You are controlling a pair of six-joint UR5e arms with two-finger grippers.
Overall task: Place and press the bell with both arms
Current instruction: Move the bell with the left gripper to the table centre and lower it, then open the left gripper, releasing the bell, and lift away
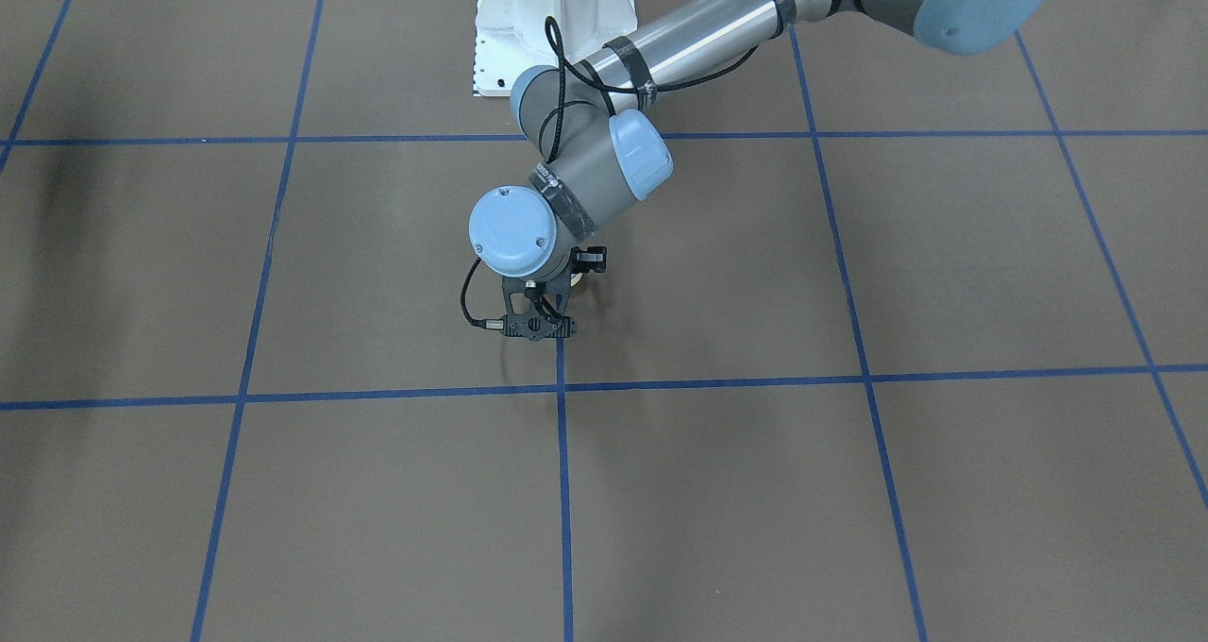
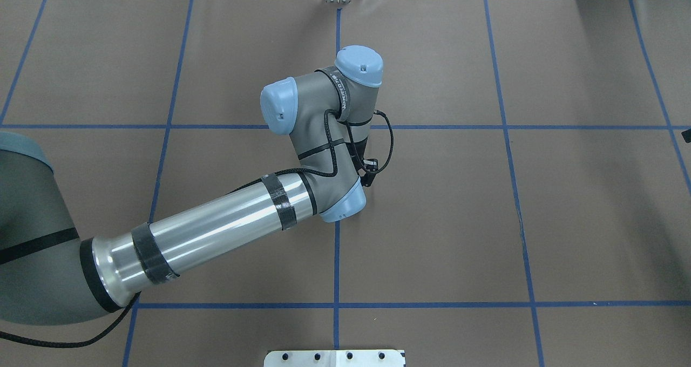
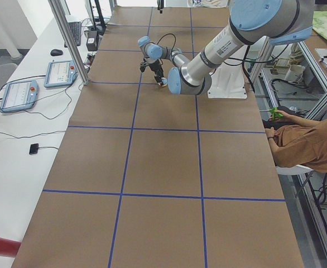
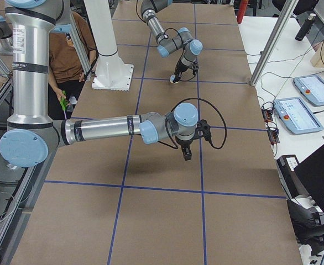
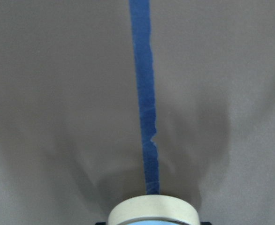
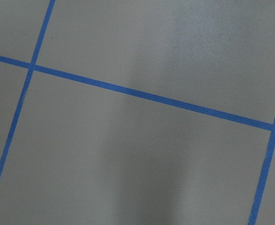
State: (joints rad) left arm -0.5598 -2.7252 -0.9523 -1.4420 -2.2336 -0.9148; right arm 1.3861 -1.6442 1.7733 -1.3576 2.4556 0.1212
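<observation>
The bell (image 5: 151, 212) shows at the bottom edge of the left wrist view: cream base ring, a strip of light blue below it, black finger parts on both sides. My left gripper (image 1: 585, 269) is opening around it, pointing down near the table's middle, over a blue tape line. A sliver of cream bell (image 1: 579, 287) peeks out under the wrist. In the overhead view the wrist hides the bell, and only black gripper parts (image 2: 370, 174) show. My right gripper (image 4: 185, 152) hangs low over the table, apart from the bell; I cannot tell whether it is open or shut.
Brown table cover with a blue tape grid (image 2: 336, 259). The white pedestal base (image 1: 552, 19) stands at the robot's edge. A seated person (image 3: 306, 145) is beside the table. Pendants (image 3: 18, 94) and a metal post (image 3: 68, 39) stand along the far side.
</observation>
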